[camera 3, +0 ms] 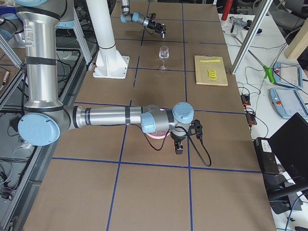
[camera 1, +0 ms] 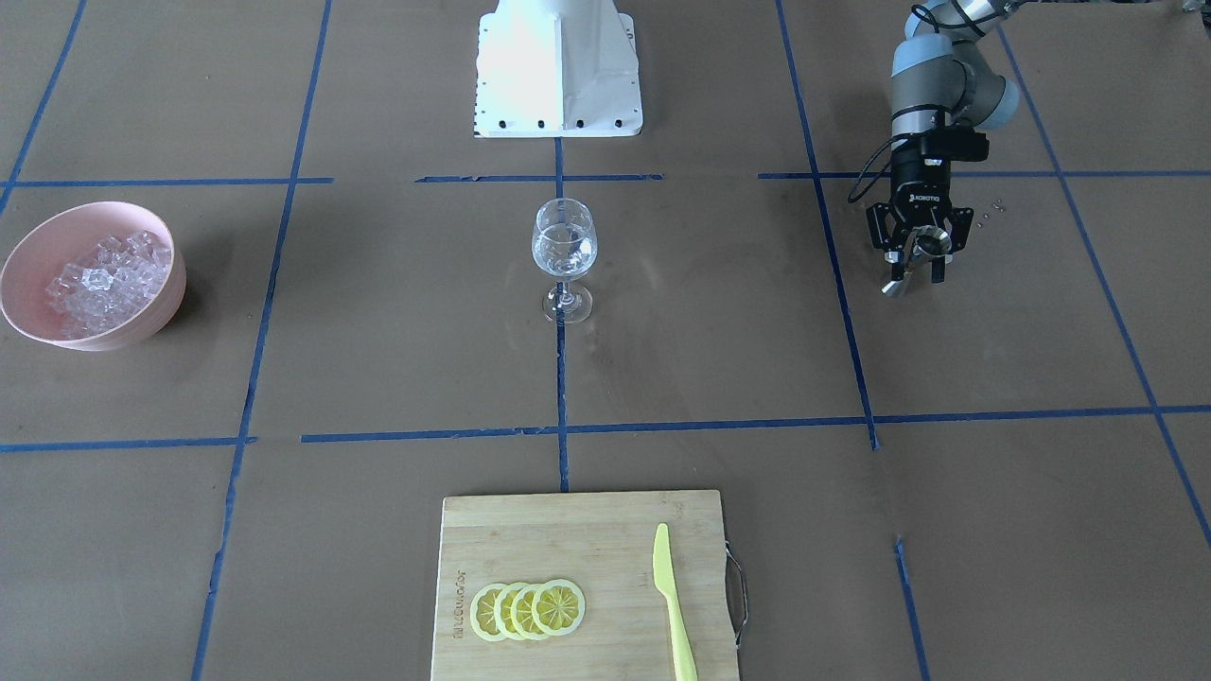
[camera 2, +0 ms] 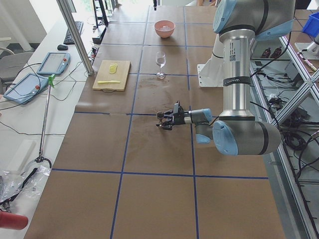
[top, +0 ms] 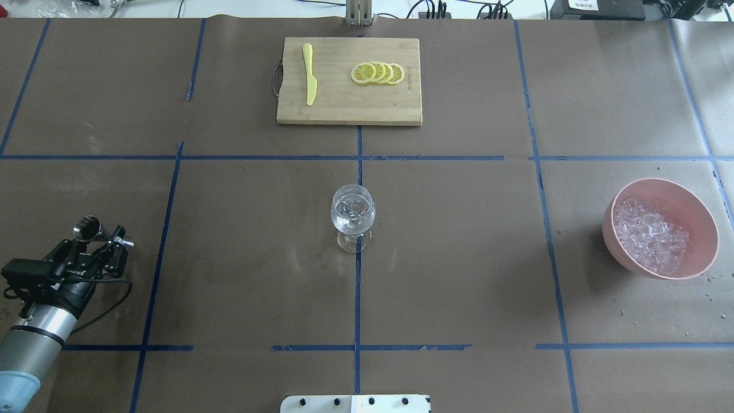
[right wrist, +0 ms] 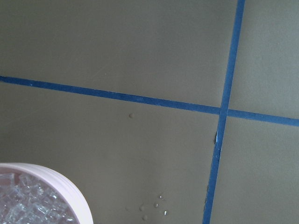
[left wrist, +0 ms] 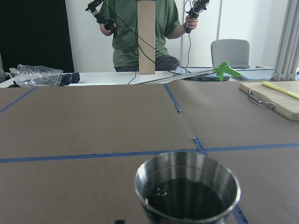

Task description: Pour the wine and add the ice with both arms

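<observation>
A stemmed glass [camera 1: 564, 248] stands at the table's centre with a little clear wine in its bowl; it also shows in the overhead view [top: 353, 213]. My left gripper [camera 1: 913, 265] is still open around a small steel cup [camera 1: 930, 242], far to the glass's side and low over the table. The left wrist view shows the cup [left wrist: 187, 191] upright, dark inside with a few droplets. The ice [camera 1: 106, 274] is heaped in a pink bowl [top: 697, 212]. My right gripper [camera 3: 179, 145] shows only in the exterior right view, beside the bowl; it is open.
A wooden cutting board [camera 1: 568, 534] with lemon slices [camera 1: 528, 608] and a yellow knife [camera 1: 672, 605] lies at the table's far edge from the robot. The white pedestal [camera 1: 558, 66] stands behind the glass. Droplets lie by the bowl [right wrist: 156, 205].
</observation>
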